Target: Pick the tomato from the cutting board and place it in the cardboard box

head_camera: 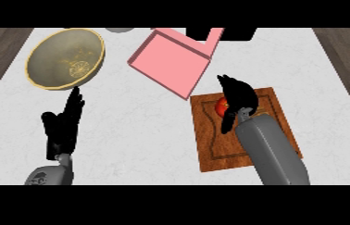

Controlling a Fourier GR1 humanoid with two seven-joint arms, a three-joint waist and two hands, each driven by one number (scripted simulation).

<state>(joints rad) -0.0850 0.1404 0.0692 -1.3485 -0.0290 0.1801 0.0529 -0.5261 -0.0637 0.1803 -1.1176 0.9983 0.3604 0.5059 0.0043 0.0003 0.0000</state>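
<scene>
Head view. A white, faintly veined counter (pixel 171 140) was seen filling most of the frame, with dark wood-toned strips shown along its far left and far right edges. Dark shapes and a small grey round object (pixel 120 29), cut by the upper edge, were noted at the back; what they were could not be told.

A pink open box (pixel 171 64), shown pink rather than cardboard-brown, was placed at the upper middle, tilted on the diagonal, with one flap (pixel 213 41) raised at its far right side. Nothing was seen inside it. A wide gold-rimmed bowl (pixel 66 58) with a patterned inside was set at the upper left, well apart from the box, and no contents were made out in it.

A brown wooden cutting board (pixel 273 108) was laid at the right, its far-left corner area just beside the box's nearest corner. The red tomato (pixel 221 107) was located on the board's upper left part, only partly seen. The right hand (pixel 238 98) was positioned over the tomato, fingers still open and covering only part of it; the grey forearm was laid across the board from the lower edge.

The left hand (pixel 63 122) was shown at the lower left, fingers straight and pointing up toward the bowl, holding nothing, fingertips just short of the bowl's rim.

Bare counter was left between the two hands and between bowl and box. The gap between board and box was narrow.
</scene>
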